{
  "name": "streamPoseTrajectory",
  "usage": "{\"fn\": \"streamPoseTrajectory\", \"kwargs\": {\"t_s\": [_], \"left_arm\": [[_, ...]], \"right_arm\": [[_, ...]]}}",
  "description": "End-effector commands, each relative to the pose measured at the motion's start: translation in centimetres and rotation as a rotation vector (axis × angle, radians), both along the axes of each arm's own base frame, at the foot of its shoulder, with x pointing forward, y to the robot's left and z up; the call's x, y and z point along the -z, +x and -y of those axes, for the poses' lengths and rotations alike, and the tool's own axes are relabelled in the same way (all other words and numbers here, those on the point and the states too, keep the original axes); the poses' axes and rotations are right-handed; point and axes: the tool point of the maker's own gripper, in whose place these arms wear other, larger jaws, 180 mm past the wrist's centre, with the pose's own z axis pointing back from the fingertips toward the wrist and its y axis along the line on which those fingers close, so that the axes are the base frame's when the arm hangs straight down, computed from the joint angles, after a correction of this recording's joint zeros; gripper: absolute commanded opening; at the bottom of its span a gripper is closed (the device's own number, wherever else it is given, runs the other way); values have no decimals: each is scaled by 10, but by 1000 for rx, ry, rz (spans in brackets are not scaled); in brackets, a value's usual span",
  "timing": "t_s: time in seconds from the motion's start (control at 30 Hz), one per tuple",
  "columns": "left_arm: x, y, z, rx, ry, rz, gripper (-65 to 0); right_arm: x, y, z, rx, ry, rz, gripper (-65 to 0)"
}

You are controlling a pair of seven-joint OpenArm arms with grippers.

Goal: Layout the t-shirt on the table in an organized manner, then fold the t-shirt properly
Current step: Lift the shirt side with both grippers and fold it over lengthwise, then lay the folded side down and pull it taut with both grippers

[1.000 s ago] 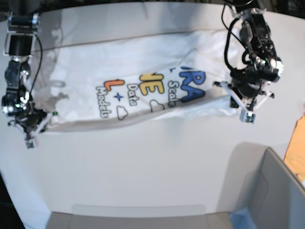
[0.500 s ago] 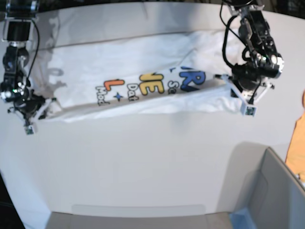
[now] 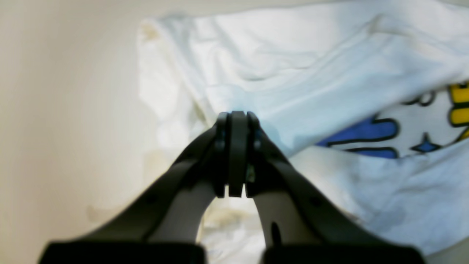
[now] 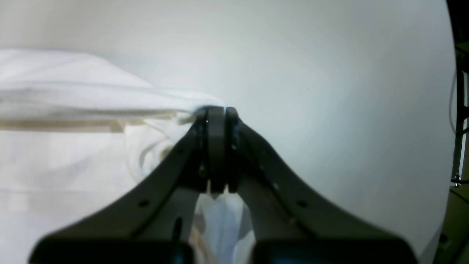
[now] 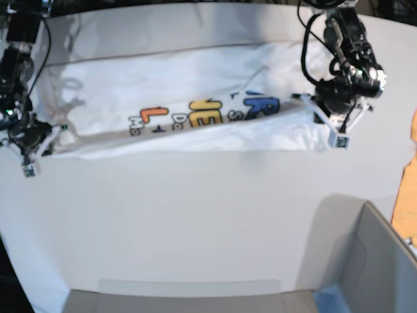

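Lifted farther toward the top of the base frame since a second ago, with more of the print folded under.

Stretched across upper middle of table (image 5: 195,215): t-shirt (image 5: 182,91), front edge doubled over lettering. Clenched on cloth at right of frame: left gripper (image 5: 329,130); likewise clamped on hem at left edge: right gripper (image 5: 36,153). Grey bin (image 5: 371,261) at lower right.
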Motion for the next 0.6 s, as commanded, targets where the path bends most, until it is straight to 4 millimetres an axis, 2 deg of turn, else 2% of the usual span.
{"fn": "streamPoseTrajectory", "kwargs": {"t_s": [0.0,0.27,0.43,0.57], "left_arm": [[-11,7,-2,2,8,43,-650],[-7,1,-2,1,9,27,-650],[-5,-1,-2,1,9,19,-650],[-4,-3,-2,1,9,14,-650]], "right_arm": [[-14,5,7,-8,-26,34,-650],[-14,-9,-4,-42,-43,29,-650],[-26,-17,11,17,-52,38,-650],[-48,-16,18,36,-74,90,-650]]}}
